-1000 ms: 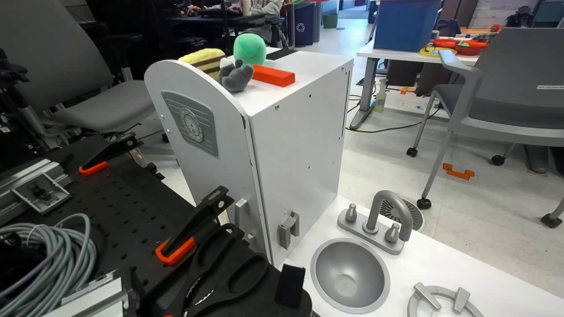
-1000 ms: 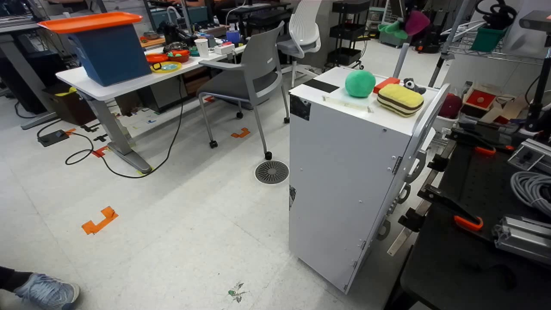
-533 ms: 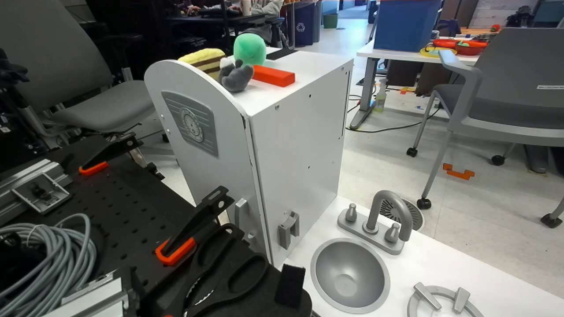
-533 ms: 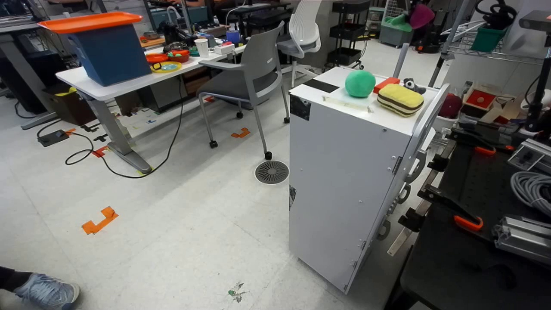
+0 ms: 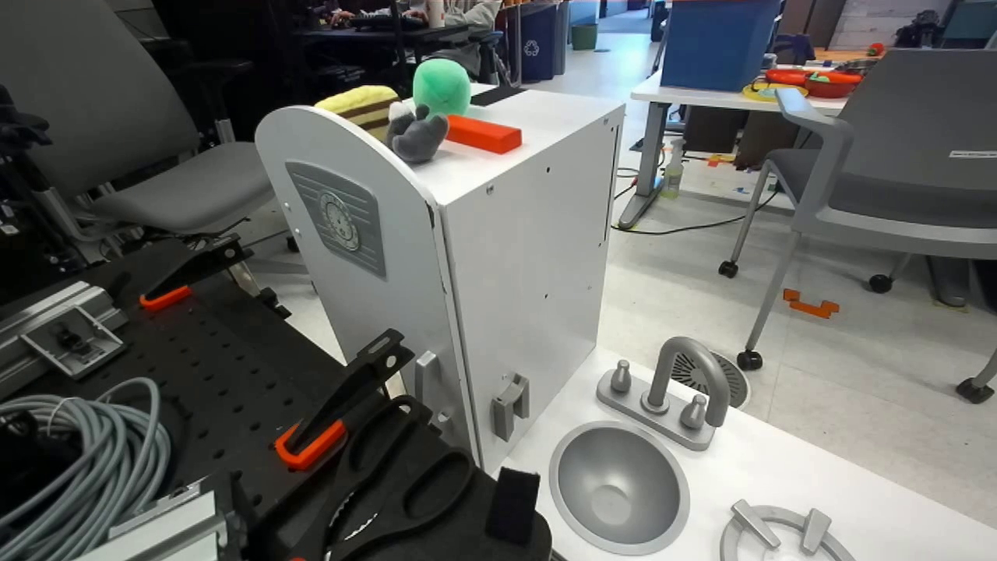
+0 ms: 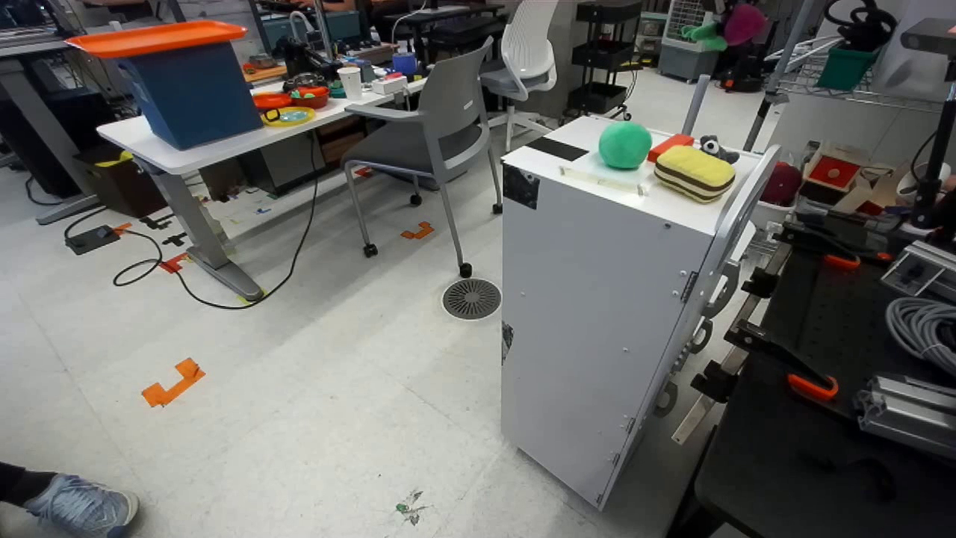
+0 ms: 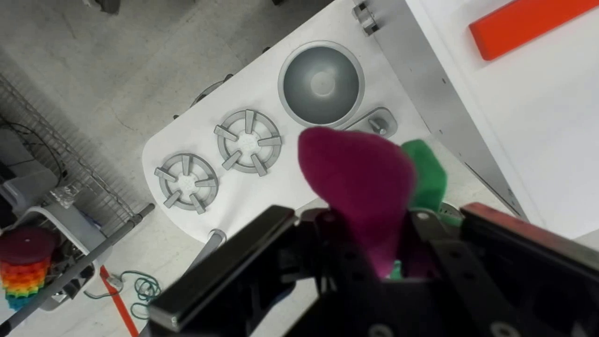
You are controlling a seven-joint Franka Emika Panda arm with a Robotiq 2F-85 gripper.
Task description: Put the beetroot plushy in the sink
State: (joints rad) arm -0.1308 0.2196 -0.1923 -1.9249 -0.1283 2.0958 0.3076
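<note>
Pickup seems done: the tool grips the soft magenta beetroot plushy; the round grey sink (beyond the tool) awaits it.

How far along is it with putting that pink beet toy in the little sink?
Done: the beetroot plushy is picked up, hanging in mid-air. In hand: the pincer grips it. Left: probably bringing it over the sink, which is empty, and letting go.
</note>
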